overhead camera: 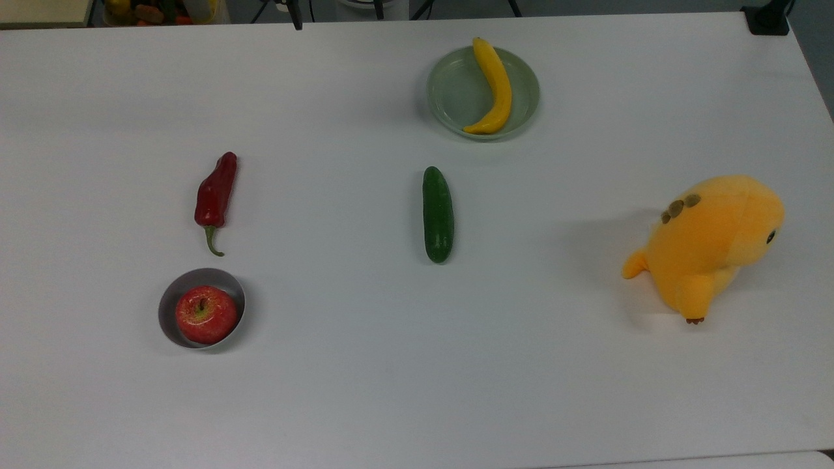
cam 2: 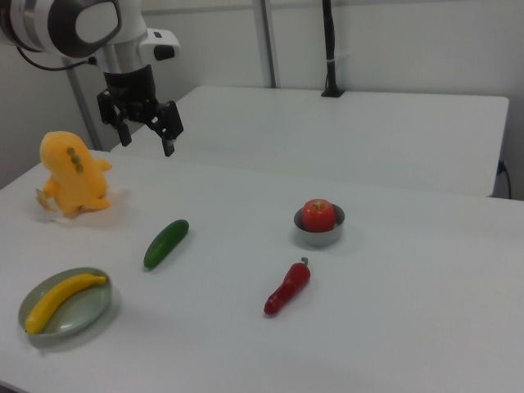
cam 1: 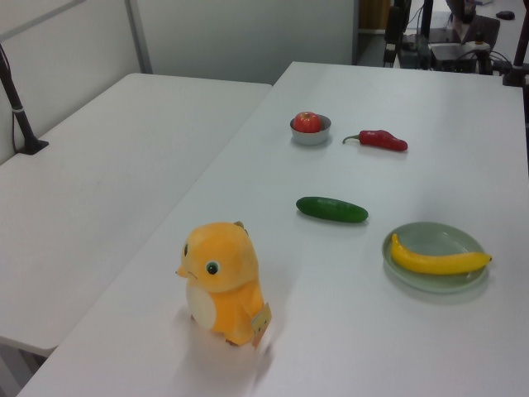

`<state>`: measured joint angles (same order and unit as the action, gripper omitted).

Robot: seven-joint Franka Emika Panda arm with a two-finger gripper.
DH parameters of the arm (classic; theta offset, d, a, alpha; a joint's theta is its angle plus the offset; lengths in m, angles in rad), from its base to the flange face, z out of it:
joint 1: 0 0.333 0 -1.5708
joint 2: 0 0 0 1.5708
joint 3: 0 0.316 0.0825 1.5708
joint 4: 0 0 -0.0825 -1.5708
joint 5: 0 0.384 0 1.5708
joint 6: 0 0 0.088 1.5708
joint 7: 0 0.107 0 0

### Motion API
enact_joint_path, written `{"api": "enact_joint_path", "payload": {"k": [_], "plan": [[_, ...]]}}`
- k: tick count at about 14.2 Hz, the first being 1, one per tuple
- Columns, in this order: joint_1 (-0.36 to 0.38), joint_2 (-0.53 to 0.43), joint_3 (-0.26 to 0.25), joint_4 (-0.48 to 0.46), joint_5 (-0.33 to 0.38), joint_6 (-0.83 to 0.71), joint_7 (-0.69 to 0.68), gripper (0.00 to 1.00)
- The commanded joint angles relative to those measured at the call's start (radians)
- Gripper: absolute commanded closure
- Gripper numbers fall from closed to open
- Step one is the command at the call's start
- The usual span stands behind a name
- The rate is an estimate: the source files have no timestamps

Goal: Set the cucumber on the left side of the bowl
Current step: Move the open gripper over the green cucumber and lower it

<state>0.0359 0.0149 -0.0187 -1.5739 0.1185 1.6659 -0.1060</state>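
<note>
The dark green cucumber (overhead camera: 438, 214) (cam 1: 331, 209) (cam 2: 166, 242) lies flat near the middle of the white table. The small grey bowl (overhead camera: 166, 306) (cam 1: 311, 137) (cam 2: 319, 237) holds a red apple (overhead camera: 206, 314) (cam 2: 319, 214) and stands well apart from the cucumber, toward the top view's lower left. My gripper (cam 2: 147, 141) hangs high above the table in the right view's upper left, above and behind the cucumber. It is open, with nothing between its fingers.
A red chili pepper (overhead camera: 216, 193) (cam 2: 287, 288) lies close to the bowl. A pale green dish (overhead camera: 449, 91) (cam 2: 86, 315) carries a banana (overhead camera: 497, 85). An orange plush toy (overhead camera: 710, 244) (cam 2: 72, 176) sits at the top view's right.
</note>
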Motion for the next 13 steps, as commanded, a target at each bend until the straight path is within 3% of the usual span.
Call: {"api": "enact_joint_path", "payload": {"k": [1,8,11,13], "plan": [[0.009,-0.019,-0.006,-0.024,0.018,0.009,-0.018,0.00],[0.009,-0.024,-0.004,-0.061,0.007,0.017,-0.023,0.00],[0.015,-0.016,-0.003,-0.098,0.007,0.018,-0.085,0.00],[0.015,-0.010,-0.003,-0.144,0.006,0.095,-0.119,0.00]]}}
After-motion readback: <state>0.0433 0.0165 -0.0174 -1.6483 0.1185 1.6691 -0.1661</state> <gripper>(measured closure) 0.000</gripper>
